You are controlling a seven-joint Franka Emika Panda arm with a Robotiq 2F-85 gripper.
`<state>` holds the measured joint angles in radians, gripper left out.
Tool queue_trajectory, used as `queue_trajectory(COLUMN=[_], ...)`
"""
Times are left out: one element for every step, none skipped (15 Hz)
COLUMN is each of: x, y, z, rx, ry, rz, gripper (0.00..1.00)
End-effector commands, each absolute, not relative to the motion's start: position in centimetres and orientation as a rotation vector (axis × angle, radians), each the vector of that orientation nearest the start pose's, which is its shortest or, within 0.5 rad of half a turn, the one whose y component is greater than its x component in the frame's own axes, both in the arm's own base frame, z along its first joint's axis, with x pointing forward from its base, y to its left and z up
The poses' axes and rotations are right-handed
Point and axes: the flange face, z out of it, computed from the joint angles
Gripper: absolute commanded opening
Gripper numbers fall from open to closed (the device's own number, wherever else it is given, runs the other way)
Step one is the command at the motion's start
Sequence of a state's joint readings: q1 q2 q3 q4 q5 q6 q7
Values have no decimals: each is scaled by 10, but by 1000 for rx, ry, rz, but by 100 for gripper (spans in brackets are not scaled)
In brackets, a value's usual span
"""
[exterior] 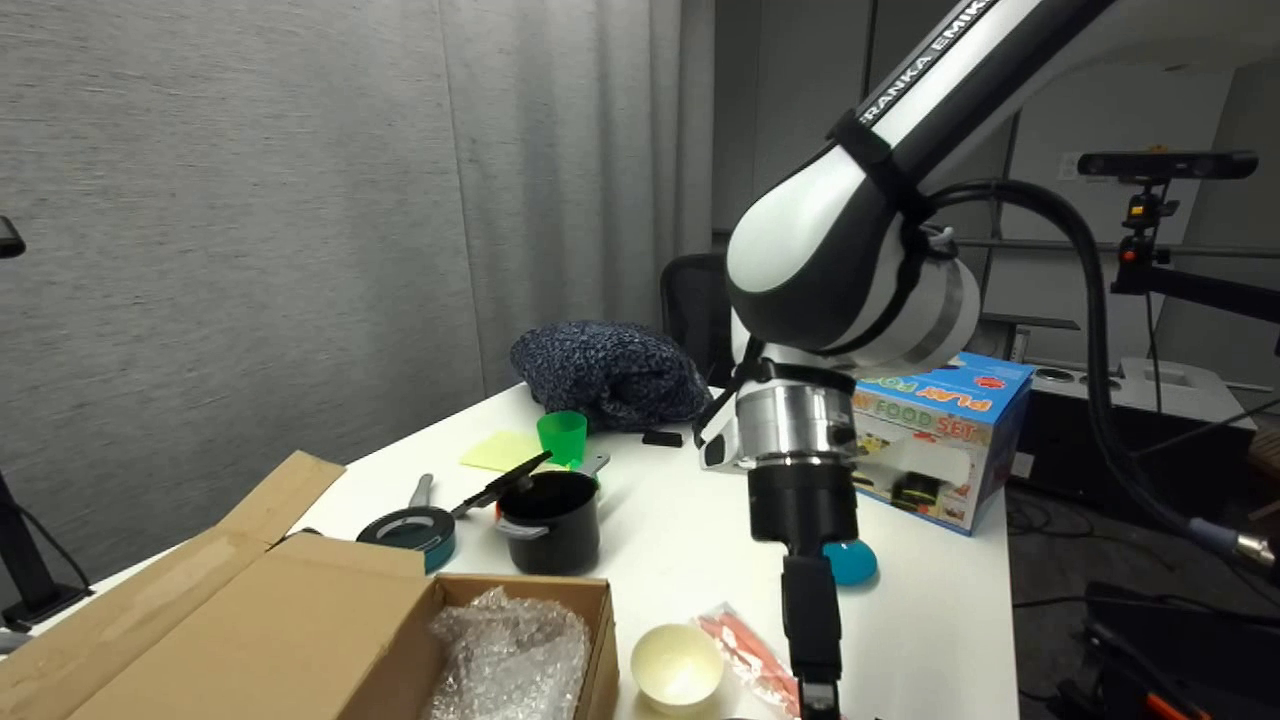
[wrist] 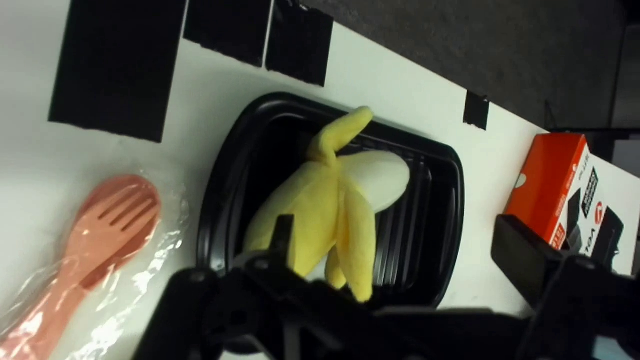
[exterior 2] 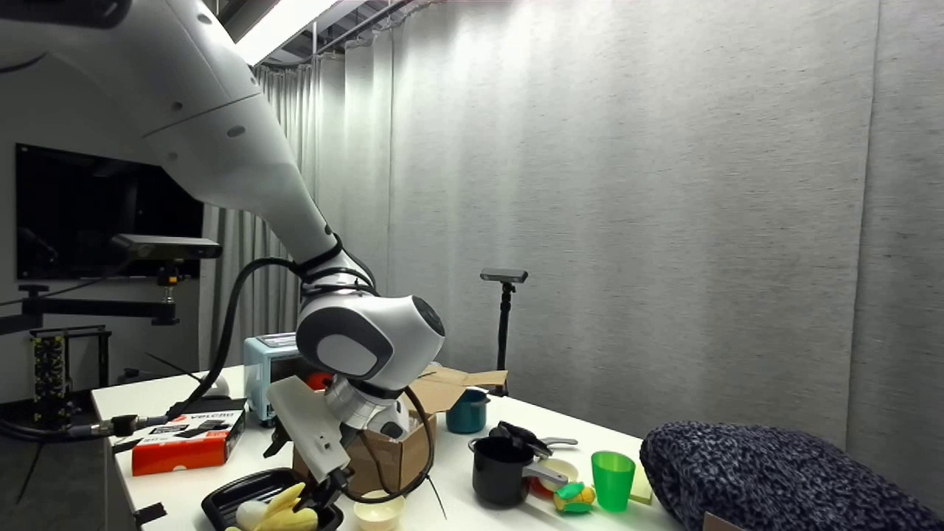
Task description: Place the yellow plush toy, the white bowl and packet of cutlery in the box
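Note:
The yellow plush toy (wrist: 312,207), a peeled banana with a white end, lies in a black ridged tray (wrist: 452,210) on the table. It also shows in an exterior view (exterior 2: 284,516). My gripper (wrist: 401,245) is open and empty above the tray; one finger overlaps the toy in the wrist view, the other is past the tray's far side. The packet of cutlery (wrist: 112,225) lies beside the tray; it also shows in an exterior view (exterior: 745,650). The white bowl (exterior: 677,665) stands between the packet and the open cardboard box (exterior: 300,625), which holds bubble wrap (exterior: 515,655).
An orange-and-white Velcro box (exterior 2: 188,442) and light-blue toaster (exterior 2: 258,376) stand near the tray. A black pot (exterior: 550,525), pan (exterior: 410,530) and green cup (exterior: 562,437) stand behind the carton. A printed toy box (exterior: 930,440) and teal bowl (exterior: 850,563) are beyond the arm.

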<state>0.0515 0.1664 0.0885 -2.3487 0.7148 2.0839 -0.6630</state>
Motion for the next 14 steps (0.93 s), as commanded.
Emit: queue_trajectory(x=[452, 448, 445, 443, 442, 441, 442, 444, 445, 447, 447, 448, 449, 449], y=[121, 126, 129, 130, 130, 130, 131, 133, 136, 138, 140, 142, 144, 145], z=[225, 220, 217, 214, 211, 211, 210, 209, 208, 207, 206, 205, 204, 203], rx=[-2451, -2465, -2484, -2516, -2540, -2572, -2600, -2615, -2626, -2635, -2644, -2647, -2648, -2651], ry=[-490, -515, -530, -553, -571, -585, -594, -598, -598, -598, -601, -603, -600, -598], rz=[393, 416, 431, 436, 433, 413, 370, 337, 307, 283, 263, 246, 231, 220], gripper=[100, 100, 100, 100, 100, 100, 100, 100, 100, 100, 100, 100, 100, 100])
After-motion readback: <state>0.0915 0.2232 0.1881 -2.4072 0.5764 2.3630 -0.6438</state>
